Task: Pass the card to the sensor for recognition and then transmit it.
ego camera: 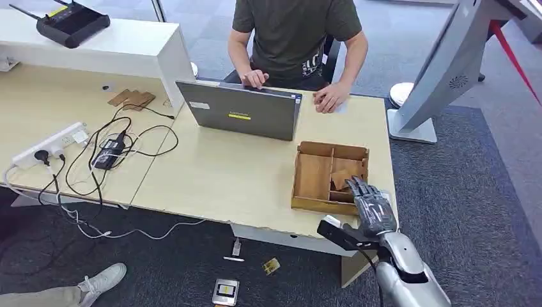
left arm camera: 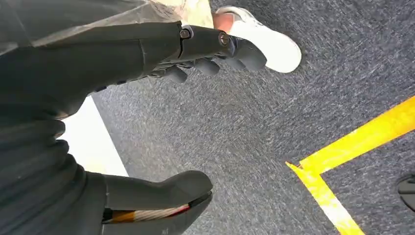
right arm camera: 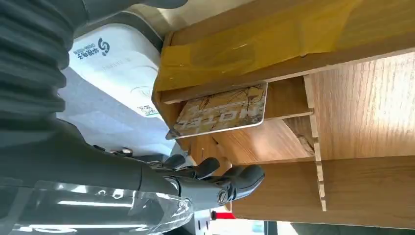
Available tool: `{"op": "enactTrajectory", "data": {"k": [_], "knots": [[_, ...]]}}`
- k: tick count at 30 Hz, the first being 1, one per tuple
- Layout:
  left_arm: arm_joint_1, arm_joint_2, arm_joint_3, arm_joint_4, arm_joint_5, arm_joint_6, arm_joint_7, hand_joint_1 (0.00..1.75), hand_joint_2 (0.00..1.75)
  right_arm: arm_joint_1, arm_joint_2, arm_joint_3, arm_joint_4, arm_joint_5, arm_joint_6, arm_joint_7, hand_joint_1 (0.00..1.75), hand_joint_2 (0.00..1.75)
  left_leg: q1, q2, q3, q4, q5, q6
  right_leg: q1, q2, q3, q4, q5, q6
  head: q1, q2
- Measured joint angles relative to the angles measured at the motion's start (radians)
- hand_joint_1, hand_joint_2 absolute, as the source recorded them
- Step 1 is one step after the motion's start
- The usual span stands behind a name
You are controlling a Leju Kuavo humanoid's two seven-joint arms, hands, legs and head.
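A wooden divided box [ego camera: 313,176] stands at the desk's near right corner. A patterned card [right arm camera: 220,112] leans in one of its small compartments and appears as a brown slip [ego camera: 345,176] from the head view. My right hand [ego camera: 371,206] hovers over the box's near right corner, its fingers [right arm camera: 220,182] stretched out just short of the card and holding nothing. My left hand [left arm camera: 147,122] hangs over the carpet, fingers apart and empty. A black device with antennas [ego camera: 69,23] sits on the white shelf at far left.
A person sits behind an open laptop [ego camera: 241,110] at the desk's far side. A power strip and tangled cables [ego camera: 96,153] cover the left desk. A white kiosk base [ego camera: 412,125] stands right of the desk. Small items [ego camera: 225,291] lie on the floor; a shoe [left arm camera: 266,41] is near my left hand.
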Motion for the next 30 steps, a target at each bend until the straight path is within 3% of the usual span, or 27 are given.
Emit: {"op": "enactTrajectory", "data": {"k": [19, 20, 21, 22, 30], "knots": [[0.000, 0.000, 0.001, 0.000, -0.008, 0.000, -0.002, 0.00, 1.75, 0.001, -0.004, -0.007, 0.001, -0.002, -0.012, 0.009, 0.00, 1.75, 0.000, 0.000, 0.000, 0.000, 0.000, 0.000, 0.000, 0.000, 0.000, 0.000, 0.000, 0.000, 0.000, 0.000], [0.000, 0.000, 0.001, 0.000, -0.008, 0.000, -0.002, 0.00, 1.75, 0.001, -0.004, -0.008, 0.001, -0.003, -0.013, 0.009, 0.28, 1.75, 0.000, 0.000, 0.000, 0.000, 0.000, 0.000, 0.000, 0.000, 0.000, 0.000, 0.000, 0.000, 0.000, 0.000], [0.000, 0.000, 0.001, 0.000, -0.008, 0.000, -0.002, 0.00, 1.75, 0.002, -0.004, -0.008, 0.001, -0.004, -0.015, 0.009, 1.40, 1.75, 0.000, 0.000, 0.000, 0.000, 0.000, 0.000, 0.000, 0.000, 0.000, 0.000, 0.000, 0.000, 0.000, 0.000], [0.000, 0.000, 0.001, 0.000, -0.008, 0.000, -0.002, 0.00, 1.75, 0.002, -0.004, -0.009, 0.001, -0.005, -0.015, 0.009, 1.73, 1.75, 0.000, 0.000, 0.000, 0.000, 0.000, 0.000, 0.000, 0.000, 0.000, 0.000, 0.000, 0.000, 0.000, 0.000], [0.000, 0.000, 0.002, 0.000, -0.009, 0.000, -0.002, 0.00, 1.75, 0.002, -0.003, -0.015, 0.004, -0.014, -0.017, -0.002, 1.75, 1.75, 0.000, 0.000, 0.000, 0.000, 0.000, 0.000, 0.000, 0.000, 0.000, 0.000, 0.000, 0.000, 0.000, 0.000]]}}
